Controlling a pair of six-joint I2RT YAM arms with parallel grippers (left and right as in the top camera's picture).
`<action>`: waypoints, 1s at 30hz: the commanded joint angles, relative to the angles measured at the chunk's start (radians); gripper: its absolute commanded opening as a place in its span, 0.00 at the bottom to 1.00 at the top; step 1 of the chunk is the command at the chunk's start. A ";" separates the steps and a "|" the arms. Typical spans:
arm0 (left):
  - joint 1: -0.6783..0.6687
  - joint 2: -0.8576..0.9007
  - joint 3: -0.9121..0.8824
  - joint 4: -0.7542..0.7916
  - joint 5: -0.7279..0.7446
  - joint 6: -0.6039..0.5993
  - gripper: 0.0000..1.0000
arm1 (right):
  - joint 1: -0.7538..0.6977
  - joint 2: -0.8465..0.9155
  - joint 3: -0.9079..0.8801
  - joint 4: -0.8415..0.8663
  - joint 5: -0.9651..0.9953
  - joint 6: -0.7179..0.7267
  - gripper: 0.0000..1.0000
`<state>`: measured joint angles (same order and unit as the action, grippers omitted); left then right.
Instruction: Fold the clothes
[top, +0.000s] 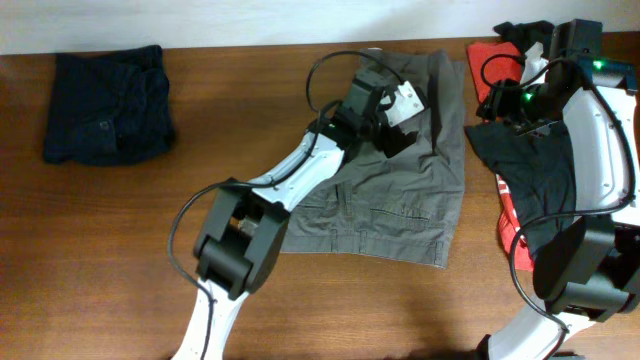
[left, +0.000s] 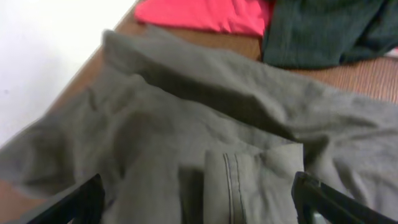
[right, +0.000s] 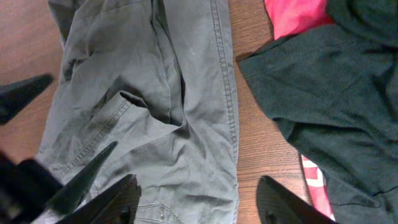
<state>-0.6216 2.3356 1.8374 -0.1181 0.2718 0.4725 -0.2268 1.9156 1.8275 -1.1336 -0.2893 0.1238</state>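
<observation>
A large grey garment (top: 400, 190) with stitched seams and pockets lies spread in the middle of the table. It also shows in the left wrist view (left: 186, 124) and the right wrist view (right: 143, 81). My left gripper (top: 395, 120) hovers over its upper part, open and empty, fingers wide apart over a seam (left: 198, 186). My right gripper (top: 497, 100) is open and empty above the garment's right edge and bare wood (right: 198, 193). A dark garment (top: 530, 160) lies on a red one (top: 490, 55) at the right.
A navy garment (top: 108, 105) lies folded at the far left. The dark garment (right: 323, 81) and the red garment (right: 295, 18) lie close to the grey one's right edge. The table's back edge meets a white wall (left: 37, 56). The wooden table (top: 120, 250) is brown.
</observation>
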 joint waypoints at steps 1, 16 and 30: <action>-0.004 0.037 0.069 -0.025 0.032 0.016 0.95 | -0.003 -0.023 0.012 0.002 -0.009 -0.016 0.66; -0.024 0.105 0.070 -0.077 0.039 0.053 0.73 | -0.003 -0.007 0.010 0.010 -0.009 -0.020 0.67; -0.019 0.080 0.185 -0.127 -0.177 -0.015 0.01 | -0.003 -0.007 0.010 0.014 0.013 -0.020 0.68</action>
<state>-0.6422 2.4332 1.9381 -0.2306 0.1898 0.4995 -0.2268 1.9160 1.8275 -1.1217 -0.2855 0.1078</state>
